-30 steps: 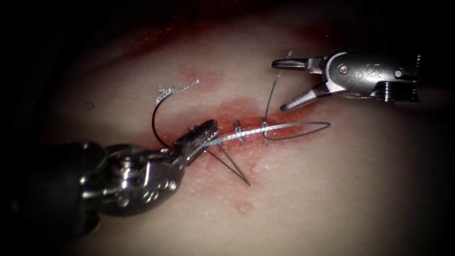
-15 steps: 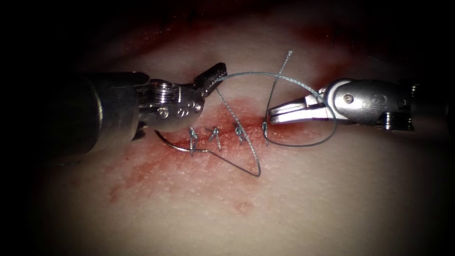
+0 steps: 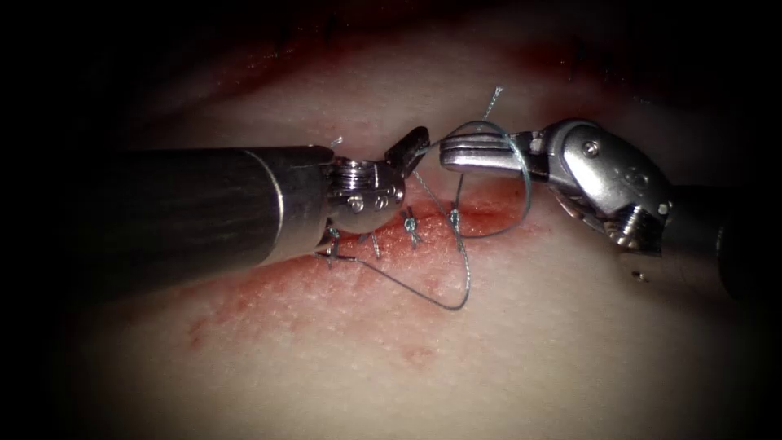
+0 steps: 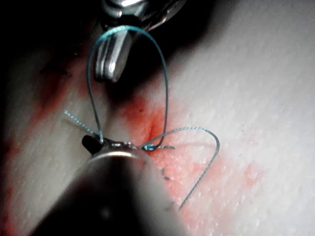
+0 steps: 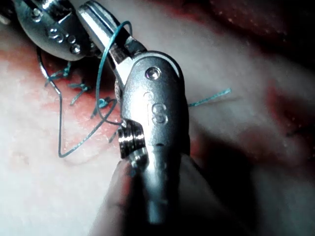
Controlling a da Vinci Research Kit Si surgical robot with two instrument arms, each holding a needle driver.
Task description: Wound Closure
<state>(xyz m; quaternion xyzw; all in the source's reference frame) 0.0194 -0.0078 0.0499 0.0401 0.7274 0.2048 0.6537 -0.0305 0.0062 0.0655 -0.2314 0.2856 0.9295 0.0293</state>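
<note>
My left tool (image 3: 411,148) comes in from the left over the cut (image 3: 489,213), its jaws shut on the thread (image 3: 456,303). From there the thread arches over the shut jaws of my right tool (image 3: 448,153), wraps around them and drops to the rightmost stitch (image 3: 454,220). A short free tail (image 3: 493,99) sticks up behind the right tool. The left wrist view shows the same loop (image 4: 165,73) around the right jaw (image 4: 112,59). A slack length of thread sags below the cut. A dark bit of the needle (image 3: 338,257) lies on the tissue under the left tool, held by neither.
Several knotted stitches (image 3: 410,225) with short cut ends sit along the cut. Red fluid (image 3: 269,293) stains the tissue around and below them. In the right wrist view the left tool (image 5: 54,29) is close beside the right jaws (image 5: 98,22).
The left tool rose from the lower left and carried the thread up over the cut. The right jaws shut and moved left, and the thread now wraps around them.
</note>
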